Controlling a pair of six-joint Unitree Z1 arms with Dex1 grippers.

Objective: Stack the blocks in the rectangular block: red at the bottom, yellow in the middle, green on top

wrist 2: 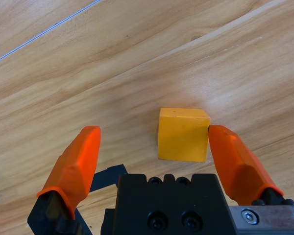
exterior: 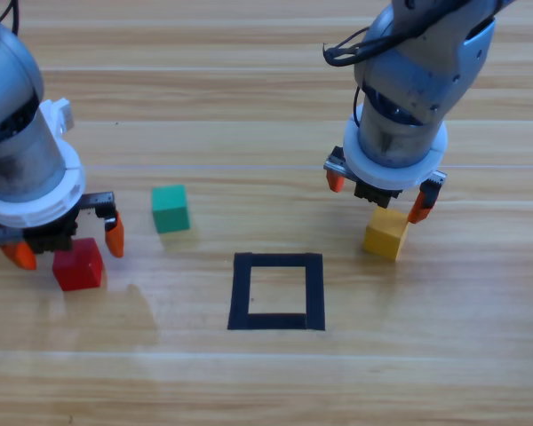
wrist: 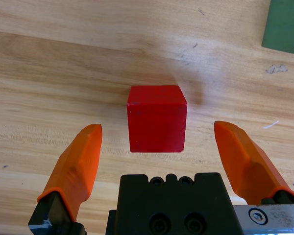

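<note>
Red cube (exterior: 78,264) sits flat on the desk (exterior: 249,382), left of the black outline (exterior: 277,291), between the released left hand (exterior: 67,241). Yellow cube (exterior: 386,232), right of the outline, touches one finger (wrist 2: 237,164) of the released right hand (exterior: 380,193). Green cube (exterior: 171,209) lies apart.

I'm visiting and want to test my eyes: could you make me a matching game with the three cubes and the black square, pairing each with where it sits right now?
Things:
1. red cube
2. yellow cube
3. green cube
4. black square

Places:
A. on its own on the table, between the two arms
B. between the open jaws of the left pincer
C. bare wood inside, no cube in it
D. under the right pincer, against one of its open jaws

Pairs: 1-B, 2-D, 3-A, 4-C
</note>
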